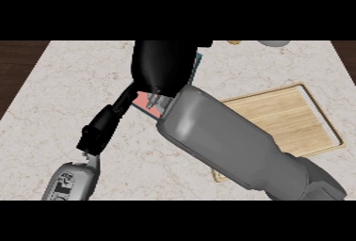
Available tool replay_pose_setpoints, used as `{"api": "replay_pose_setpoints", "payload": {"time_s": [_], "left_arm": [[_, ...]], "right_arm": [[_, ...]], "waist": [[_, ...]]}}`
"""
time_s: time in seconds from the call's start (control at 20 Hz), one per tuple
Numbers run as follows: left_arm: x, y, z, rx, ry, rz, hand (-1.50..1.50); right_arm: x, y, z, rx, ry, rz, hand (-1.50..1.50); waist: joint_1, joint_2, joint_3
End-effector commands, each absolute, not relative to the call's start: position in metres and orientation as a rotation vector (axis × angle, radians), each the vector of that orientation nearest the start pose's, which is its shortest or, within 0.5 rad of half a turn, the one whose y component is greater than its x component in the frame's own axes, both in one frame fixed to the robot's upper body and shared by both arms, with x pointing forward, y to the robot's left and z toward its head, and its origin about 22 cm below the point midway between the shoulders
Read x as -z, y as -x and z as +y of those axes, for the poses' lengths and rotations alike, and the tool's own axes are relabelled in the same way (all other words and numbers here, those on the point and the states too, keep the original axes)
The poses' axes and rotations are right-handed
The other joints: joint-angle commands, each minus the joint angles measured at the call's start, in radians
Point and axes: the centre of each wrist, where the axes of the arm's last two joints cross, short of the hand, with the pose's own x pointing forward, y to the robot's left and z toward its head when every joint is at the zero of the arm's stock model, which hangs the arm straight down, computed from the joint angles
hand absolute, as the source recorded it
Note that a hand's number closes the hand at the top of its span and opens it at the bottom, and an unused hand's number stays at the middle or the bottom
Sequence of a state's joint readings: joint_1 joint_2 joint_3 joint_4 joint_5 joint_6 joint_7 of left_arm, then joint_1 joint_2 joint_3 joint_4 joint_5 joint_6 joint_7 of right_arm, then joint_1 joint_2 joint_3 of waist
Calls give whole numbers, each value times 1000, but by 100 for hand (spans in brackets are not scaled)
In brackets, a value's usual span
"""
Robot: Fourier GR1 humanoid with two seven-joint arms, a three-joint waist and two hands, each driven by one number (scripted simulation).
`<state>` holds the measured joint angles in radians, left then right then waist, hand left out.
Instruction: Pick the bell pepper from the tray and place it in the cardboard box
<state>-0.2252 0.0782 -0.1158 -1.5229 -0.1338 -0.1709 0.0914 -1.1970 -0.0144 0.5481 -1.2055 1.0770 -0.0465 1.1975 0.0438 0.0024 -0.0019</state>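
Right hand [163, 63] reaches up-left over the box [142, 101] (mostly hidden) — fingers unseen.

Right hand [163, 63] reaches far forward; left hand [101, 129] low.

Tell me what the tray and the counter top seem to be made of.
The tray looks like light wood with a matte finish: pale tan with fine grain lines and a raised rim. The counter top looks like polished stone, perhaps marble: off-white with faint brownish veins.
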Motion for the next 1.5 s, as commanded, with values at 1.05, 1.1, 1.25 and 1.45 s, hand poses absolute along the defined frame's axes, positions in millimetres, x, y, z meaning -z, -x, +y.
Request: {"api": "replay_pose_setpoints", "payload": {"time_s": [1.05, 1.1, 1.25, 1.45], "left_arm": [[-37, -288, 191, 489, 72, -1600, 0], [-41, -286, 197, 491, 63, -1620, 0], [-44, -285, 196, 496, 70, -1595, 0], [-51, -290, 215, 461, 44, -1615, 0]], "right_arm": [[-121, -399, -22, -312, 1063, -1303, -150], [-111, -398, -30, -251, 1051, -1346, -150], [-120, -396, -31, -62, 1008, -1504, -150], [-141, -394, -39, 174, 910, -1631, -150]], "waist": [[17, 14, 2], [12, 13, 2], [2, 8, 3], [-28, -1, 4]]}}
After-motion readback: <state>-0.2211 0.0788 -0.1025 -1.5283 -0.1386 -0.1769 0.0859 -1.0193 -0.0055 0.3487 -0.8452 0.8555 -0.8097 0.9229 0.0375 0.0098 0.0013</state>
